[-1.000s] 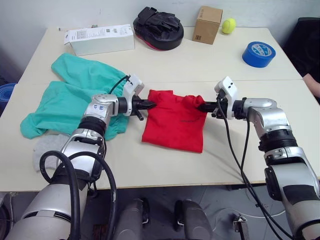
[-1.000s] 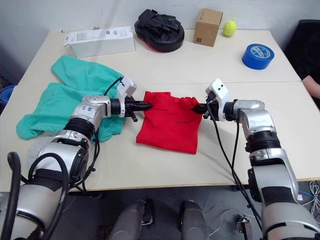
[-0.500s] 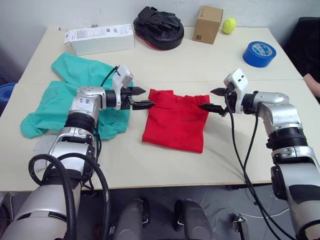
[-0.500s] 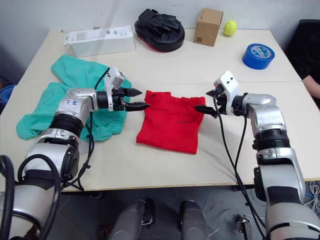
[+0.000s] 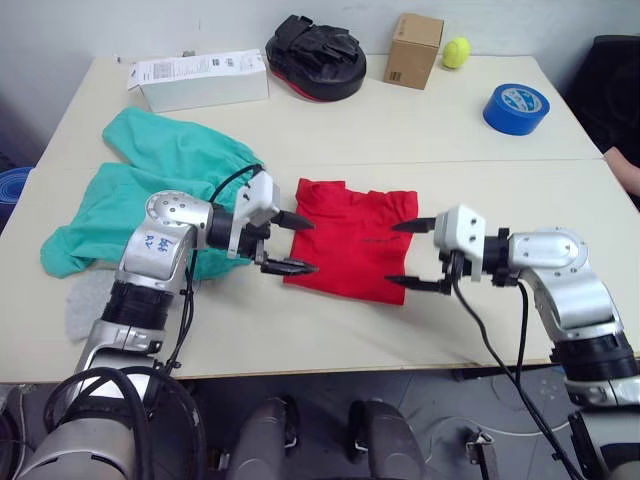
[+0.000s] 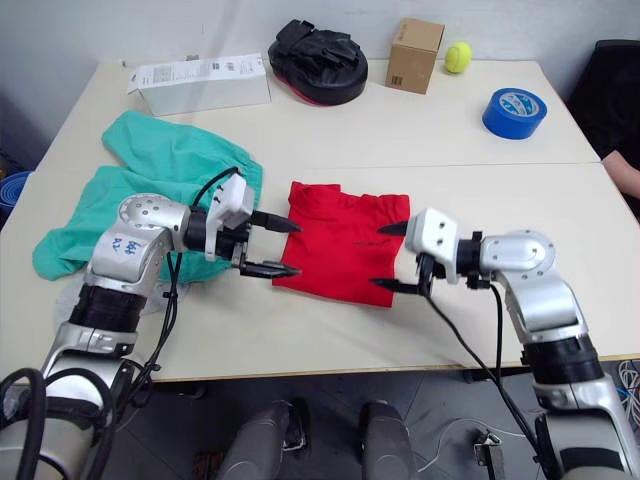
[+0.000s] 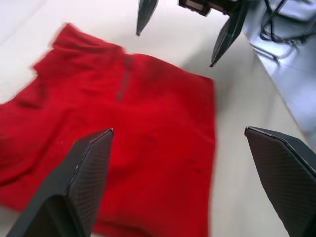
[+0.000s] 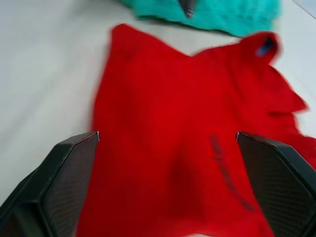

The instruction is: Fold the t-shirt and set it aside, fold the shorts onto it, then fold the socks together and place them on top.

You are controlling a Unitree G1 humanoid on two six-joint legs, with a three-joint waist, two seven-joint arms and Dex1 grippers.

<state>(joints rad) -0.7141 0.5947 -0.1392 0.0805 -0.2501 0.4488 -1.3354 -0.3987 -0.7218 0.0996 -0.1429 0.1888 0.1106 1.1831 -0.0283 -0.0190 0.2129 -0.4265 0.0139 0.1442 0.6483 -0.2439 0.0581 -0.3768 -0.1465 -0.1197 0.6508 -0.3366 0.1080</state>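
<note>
Both grippers, left gripper point(image 5: 290, 243) and right gripper point(image 5: 410, 255), hang spread wide at either side of the folded t-shirt point(image 5: 352, 240), mid-table near the front edge. Shorts point(image 5: 150, 185) lie toward the table's point(image 5: 400, 125) left edge.

Both arms: silver-grey metal shells, black ribbed rings at the joints. White boxy wrist modules behind each gripper. Left gripper point(image 5: 285, 243) and right gripper point(image 5: 410, 256) each have two black pointed fingers, carbon-weave texture up close. Black cables loop outside along both forearms. Blue lettering on left arm's round joint housing.
</note>
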